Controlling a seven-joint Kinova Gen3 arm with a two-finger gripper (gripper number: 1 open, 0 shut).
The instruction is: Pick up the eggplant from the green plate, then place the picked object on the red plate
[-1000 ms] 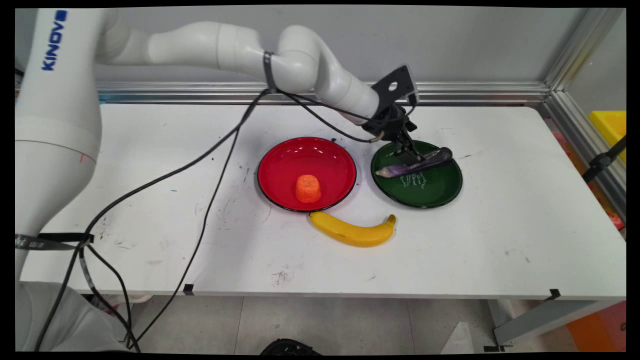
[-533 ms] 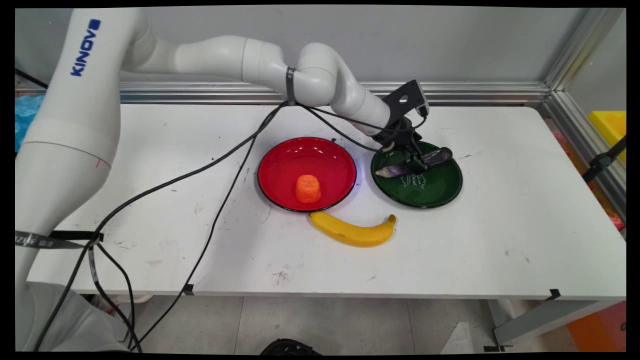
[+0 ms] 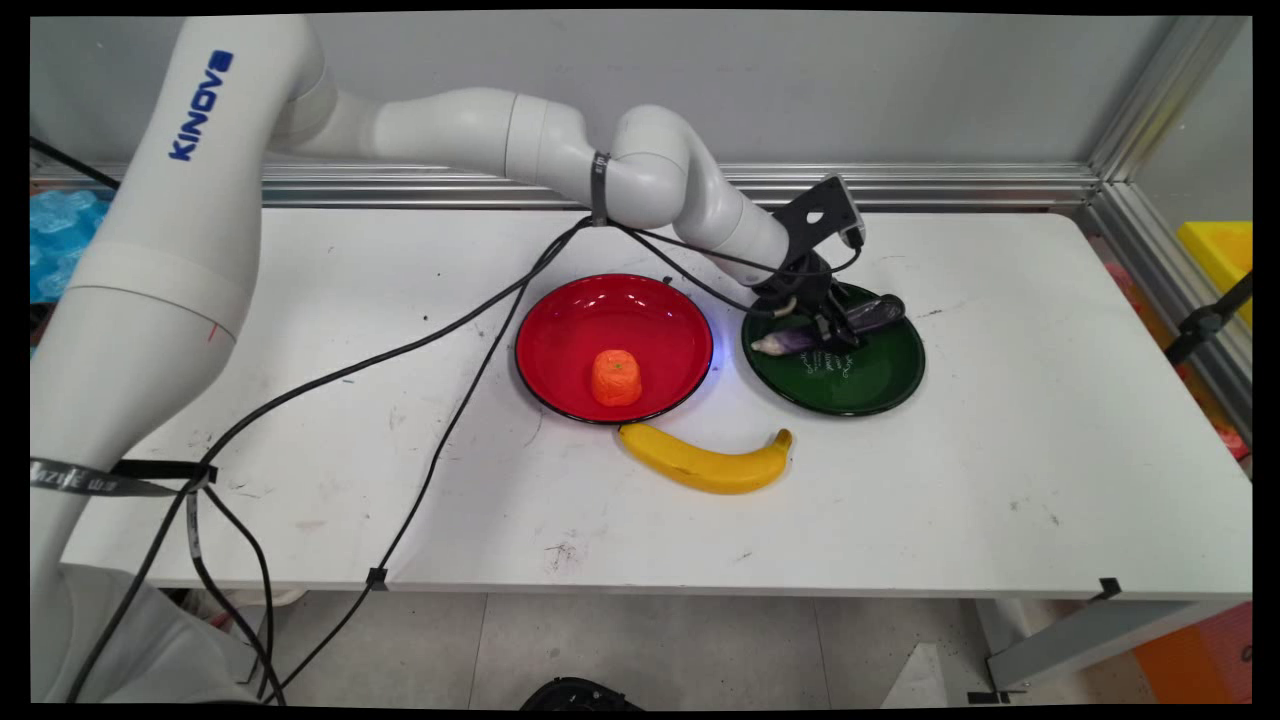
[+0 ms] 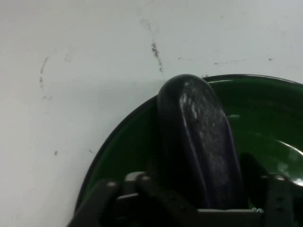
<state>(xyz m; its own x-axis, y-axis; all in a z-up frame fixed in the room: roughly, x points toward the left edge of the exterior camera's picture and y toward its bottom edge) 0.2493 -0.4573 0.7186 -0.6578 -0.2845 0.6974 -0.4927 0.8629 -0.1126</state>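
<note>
My claw (image 3: 833, 333) is down in the green plate (image 3: 870, 385) with the eggplant (image 4: 199, 142) between its fingers; I cannot tell if it squeezes yet.

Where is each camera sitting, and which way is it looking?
Main view: it stands above the table's near side, looking down and across to the wall; it shows the white arm, cables and gripper.
Hand view: it rides on the hand, looking along the gripper at the eggplant; only black linkage and fingers show.
Shared: the eggplant lying on the green plate, and bare tabletop.
</note>
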